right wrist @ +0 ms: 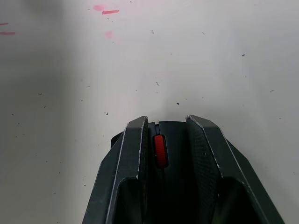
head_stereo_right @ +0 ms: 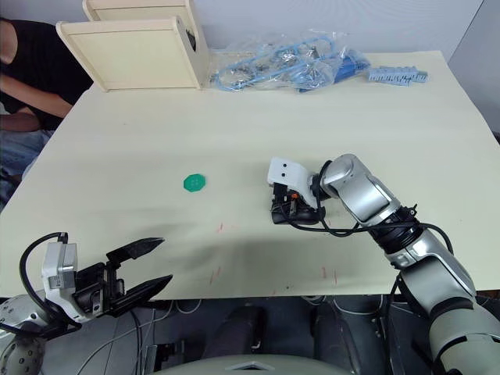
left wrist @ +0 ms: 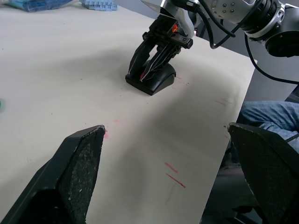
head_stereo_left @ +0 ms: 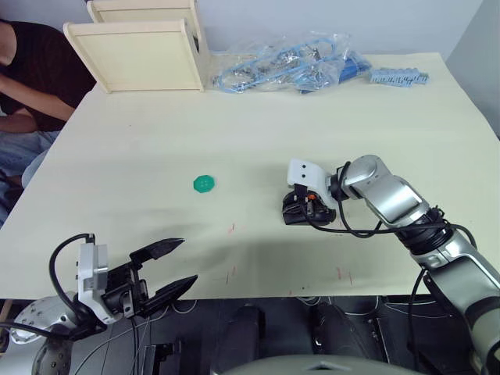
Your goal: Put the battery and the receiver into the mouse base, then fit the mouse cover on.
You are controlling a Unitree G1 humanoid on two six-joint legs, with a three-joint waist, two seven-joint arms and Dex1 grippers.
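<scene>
The mouse base [head_stereo_left: 297,214] lies on the cream table [head_stereo_left: 258,133], right of centre. Its red wheel [right wrist: 160,150] shows between my right gripper's fingers [right wrist: 135,149]. In the left wrist view the mouse cover [left wrist: 162,74] shows as a smooth black curved top over the rear. My right gripper [right wrist: 166,122] lies along the top of the mouse, fingers nearly together and pressed on it. Low at the front left, just off the table's front edge, my left gripper [head_stereo_left: 187,262] is open and holds nothing. The battery and the receiver are hidden.
A green round disc [head_stereo_left: 204,183] lies left of the mouse. At the back stand a pale wooden box [head_stereo_left: 141,51], a clear bag of blue parts [head_stereo_left: 289,62] and a blue strip [head_stereo_left: 398,76]. A person [head_stereo_left: 23,70] sits at the far left. Faint red marks [head_stereo_left: 233,228] dot the front.
</scene>
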